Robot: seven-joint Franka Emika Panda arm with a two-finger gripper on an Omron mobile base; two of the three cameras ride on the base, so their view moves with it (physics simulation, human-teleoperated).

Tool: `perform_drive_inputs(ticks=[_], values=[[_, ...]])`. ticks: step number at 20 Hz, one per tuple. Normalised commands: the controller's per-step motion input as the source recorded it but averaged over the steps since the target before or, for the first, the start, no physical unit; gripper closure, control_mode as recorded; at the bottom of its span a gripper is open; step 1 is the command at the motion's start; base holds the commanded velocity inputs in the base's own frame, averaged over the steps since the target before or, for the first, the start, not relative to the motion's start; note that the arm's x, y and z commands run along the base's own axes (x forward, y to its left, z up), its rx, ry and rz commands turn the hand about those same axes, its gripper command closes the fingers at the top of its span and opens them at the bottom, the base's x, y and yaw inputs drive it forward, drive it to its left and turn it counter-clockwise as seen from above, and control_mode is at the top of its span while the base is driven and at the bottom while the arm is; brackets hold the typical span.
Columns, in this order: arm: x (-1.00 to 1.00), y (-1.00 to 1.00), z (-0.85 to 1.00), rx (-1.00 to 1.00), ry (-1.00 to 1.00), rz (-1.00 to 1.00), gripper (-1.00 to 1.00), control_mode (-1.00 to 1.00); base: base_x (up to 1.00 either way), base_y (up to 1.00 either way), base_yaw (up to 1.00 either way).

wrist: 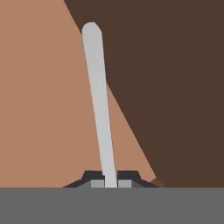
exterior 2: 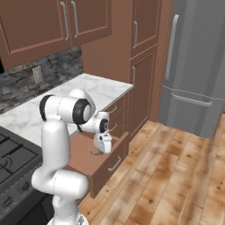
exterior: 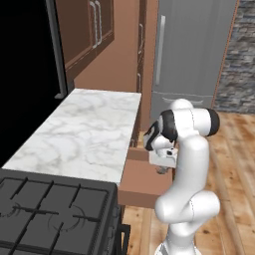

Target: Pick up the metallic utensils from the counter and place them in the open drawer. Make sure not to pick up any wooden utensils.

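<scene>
From the left, my claw (exterior: pixel 163 168) hangs low over the open drawer (exterior: pixel 142 187), beside the counter (exterior: pixel 84 132), so that what I carry can fall inside. From the right, the claw (exterior 2: pixel 102 150) points down into the drawer (exterior 2: pixel 88 160). In the hand view, my closed fingers (wrist: pixel 97 183) pinch a thin silver utensil (wrist: pixel 99 100) above the drawer floor (wrist: pixel 39 109)

The counter (exterior: pixel 84 132) is a long white marble slab with grey veins. It starts beside the black stove top (exterior: pixel 55 209) and runs away from it to the tall brown cabinet (exterior: pixel 144 64). The open drawer (exterior 2: pixel 94 160) stands out from the counter front, near the stove top; its reddish-brown floor shows bare wood.
</scene>
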Motion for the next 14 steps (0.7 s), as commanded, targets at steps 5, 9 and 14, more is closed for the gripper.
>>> perform_drive_inputs(ticks=[5,9,14], values=[[0.00,-0.68,-0.20,0.00,-0.03,0.00,1.00,-1.00,0.00,0.00,0.00],[-0.03,-0.08,0.01,0.00,-0.18,0.01,1.00,-1.00,0.00,0.00,0.00],[-0.04,0.09,0.18,0.00,-0.25,0.00,1.00,-1.00,0.00,0.00,0.00]])
